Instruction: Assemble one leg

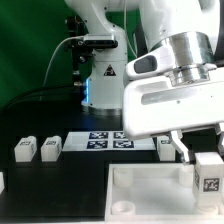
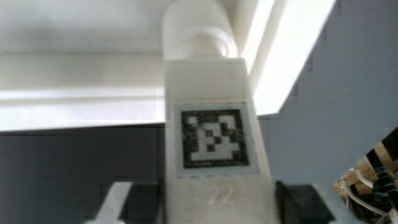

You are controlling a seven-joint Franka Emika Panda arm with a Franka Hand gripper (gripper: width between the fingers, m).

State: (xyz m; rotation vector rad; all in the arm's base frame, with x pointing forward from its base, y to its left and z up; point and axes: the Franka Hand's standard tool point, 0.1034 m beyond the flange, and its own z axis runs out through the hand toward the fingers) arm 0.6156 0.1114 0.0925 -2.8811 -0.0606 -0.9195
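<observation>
My gripper [image 1: 203, 158] is shut on a leg [image 1: 207, 174], a chunky white block with a black-and-white tag. It holds the leg upright over the right corner of the large white panel [image 1: 140, 192]. In the wrist view the leg [image 2: 214, 120] fills the middle, with its far end at the panel's rim [image 2: 89, 95]. The dark fingers [image 2: 294, 200] press on both of its sides, so my gripper [image 2: 214, 205] is closed on it. Two more legs [image 1: 24, 150] [image 1: 50, 148] stand on the black table at the exterior view's left. Another leg [image 1: 165, 146] stands behind the panel.
The marker board [image 1: 105, 140] lies flat behind the panel. The robot base [image 1: 100, 75] stands at the back with cables beside it. A green backdrop closes off the rear.
</observation>
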